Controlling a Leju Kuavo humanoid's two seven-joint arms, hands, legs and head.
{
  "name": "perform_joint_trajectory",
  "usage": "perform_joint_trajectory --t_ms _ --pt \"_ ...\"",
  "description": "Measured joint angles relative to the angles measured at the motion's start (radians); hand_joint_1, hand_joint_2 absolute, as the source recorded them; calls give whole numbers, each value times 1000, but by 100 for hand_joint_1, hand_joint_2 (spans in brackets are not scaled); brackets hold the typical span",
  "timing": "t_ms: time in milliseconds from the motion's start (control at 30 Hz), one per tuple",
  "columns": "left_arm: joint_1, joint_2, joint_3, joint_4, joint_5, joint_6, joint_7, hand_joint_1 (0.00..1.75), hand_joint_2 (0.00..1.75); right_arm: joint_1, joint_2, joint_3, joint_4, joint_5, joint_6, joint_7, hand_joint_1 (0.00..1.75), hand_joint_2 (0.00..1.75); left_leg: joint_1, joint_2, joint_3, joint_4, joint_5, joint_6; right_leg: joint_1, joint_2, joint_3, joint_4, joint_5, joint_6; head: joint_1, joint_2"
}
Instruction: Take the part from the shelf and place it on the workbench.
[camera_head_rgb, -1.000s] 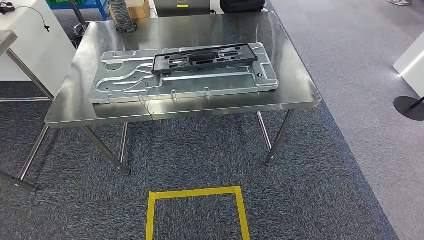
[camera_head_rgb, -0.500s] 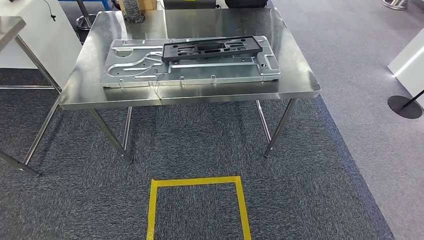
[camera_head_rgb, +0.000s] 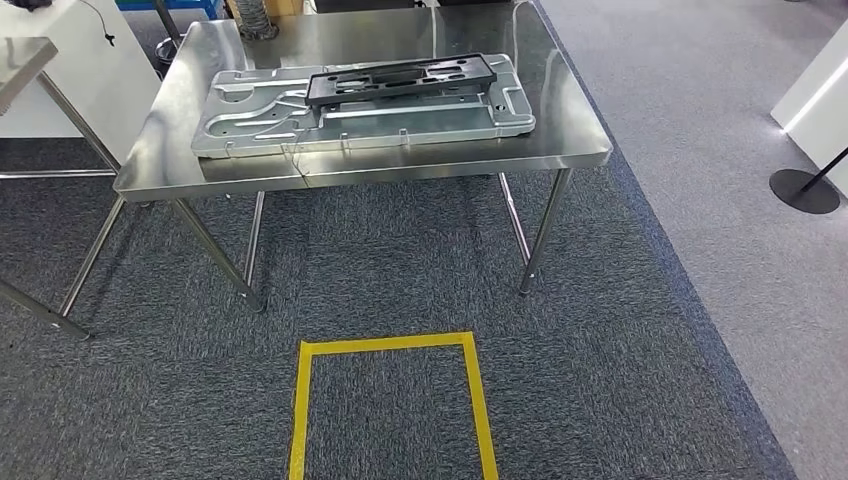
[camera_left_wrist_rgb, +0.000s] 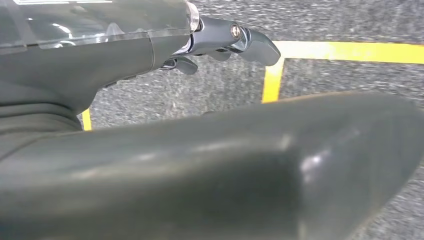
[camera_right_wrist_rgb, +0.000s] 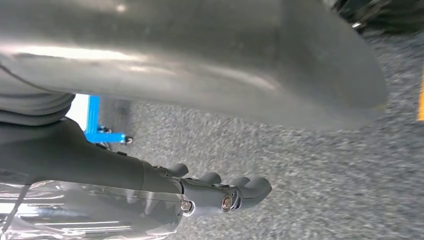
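A long black plastic part (camera_head_rgb: 400, 78) lies flat on a large silver stamped metal plate (camera_head_rgb: 360, 125), which rests on the steel workbench (camera_head_rgb: 572, 135) ahead of me. Both arms hang at my sides, well short of the bench. In the left wrist view my left hand (camera_left_wrist_rgb: 165, 47) hovers over the carpet with its fingers (camera_left_wrist_rgb: 250, 42) loosely bent and nothing in them. My right hand (camera_right_wrist_rgb: 165, 182) also holds nothing, its fingers (camera_right_wrist_rgb: 240, 192) apart above the grey carpet.
A yellow taped square (camera_head_rgb: 390, 345) marks the carpet in front of me. A second steel table (camera_head_rgb: 20, 60) and a white unit (camera_head_rgb: 75, 85) stand at the left. A black stand base (camera_head_rgb: 805, 190) and a white block (camera_head_rgb: 820, 90) are at the right.
The whole picture has shifted, so the camera has moved: the bench now sits higher and farther off, and more carpet shows. The part and plate lie as before.
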Motion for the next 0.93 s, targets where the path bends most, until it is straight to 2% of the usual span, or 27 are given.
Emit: perform_joint_trajectory --t_ms 33,67,100,133,167,200,233,267,333,367,400,433,500,533,567,600,667,700,733,800,833,933 --pt "0 0 -3 0 0 0 2 0 0 0 0 0 0 3 -2 4 0 0 0 0 -3 45 -9 0 3 0 -16 4 10 -1 0 0" --pt "0 0 -6 0 0 0 4 0 0 0 0 1 0 5 -2 7 0 0 0 0 10 58 4 1 5 0 -33 9 19 -1 0 0" --pt "-1 0 -9 0 -1 0 6 0 0 1 0 1 0 6 -3 10 0 0 0 0 41 34 30 4 6 1 -50 14 29 1 0 0" --pt "-2 0 -11 0 -1 0 8 0 0 1 0 2 0 6 -2 12 0 0 -1 0 88 -19 55 9 8 1 -66 20 38 3 0 0" --pt "-4 -1 -12 0 -1 0 9 0 0 1 1 2 0 7 -2 12 0 0 -3 -1 145 -93 64 14 10 2 -81 26 45 6 0 0" --pt "-7 -1 -13 0 0 0 10 0 0 1 1 2 0 7 -1 13 0 0 -5 -1 196 -168 58 20 11 2 -92 31 52 11 0 0" --pt "-10 -1 -13 0 2 1 11 0 0 1 2 2 0 5 0 11 0 0 -8 -1 229 -224 46 27 13 1 -99 35 59 16 0 0" --pt "-11 -1 -13 0 5 2 12 0 0 1 2 2 0 3 2 7 0 0 -11 -2 246 -257 36 34 13 0 -104 36 66 22 0 0" --pt "-10 -1 -13 0 13 4 16 0 0 2 2 2 0 -4 9 -6 0 0 -11 1 239 -270 43 49 10 0 -108 38 77 34 0 0" --pt "-8 -2 -13 0 17 6 18 0 0 3 2 2 0 -8 14 -13 0 0 -10 2 234 -272 51 56 8 2 -114 50 66 39 0 0" --pt "-7 -2 -13 0 19 8 19 0 0 4 3 2 1 -12 19 -18 0 0 -8 4 228 -274 60 62 6 4 -126 80 40 45 0 0" --pt "-8 -3 -13 0 21 10 20 0 0 5 4 1 1 -17 23 -23 0 0 -7 6 218 -275 69 66 3 6 -146 132 -1 50 0 0" --pt "-7 -3 -13 0 24 14 24 0 0 6 5 0 2 -25 26 -26 0 87 -9 6 196 -273 86 69 -1 7 -190 265 -85 58 0 0" --pt "-6 -3 -13 0 27 16 27 0 0 6 5 -1 3 -28 26 -27 0 131 -10 6 186 -272 93 68 -3 7 -197 308 -106 61 0 0" --pt "-5 -3 -13 0 29 17 31 0 0 6 5 -2 3 -31 25 -27 0 175 -10 6 176 -270 99 67 -4 7 -185 314 -108 63 0 0" --pt "-4 -3 -13 0 31 18 35 0 0 6 5 -3 3 -32 24 -27 0 175 -9 5 169 -267 104 65 -5 7 -151 277 -92 63 0 0" --pt "-5 -3 -13 0 33 19 42 0 0 4 5 -6 3 -34 20 -27 0 175 -10 5 156 -258 111 59 -5 7 -49 126 -47 58 0 0" --pt "-5 -3 -13 0 34 19 45 0 0 3 5 -7 3 -34 19 -27 0 175 -11 5 152 -253 113 54 -3 8 -11 62 -32 51 0 0" --pt "-6 -3 -13 0 35 20 48 0 0 2 5 -7 3 -34 18 -26 0 175 -12 5 148 -249 116 49 0 8 9 24 -26 44 0 0" --pt "-8 -3 -13 0 37 21 54 0 0 2 5 -9 3 -34 16 -15 0 175 -12 5 145 -250 122 38 5 9 10 12 -23 29 0 0" --pt "-8 -3 -13 0 38 22 57 0 0 2 5 -9 3 -33 14 -4 0 175 -12 5 145 -252 122 38 5 9 9 8 -19 27 0 0" --pt "-8 -2 -14 0 37 26 62 0 0 2 6 -9 3 -29 11 33 0 175 -13 4 143 -260 123 60 5 9 9 -3 -9 22 0 0"
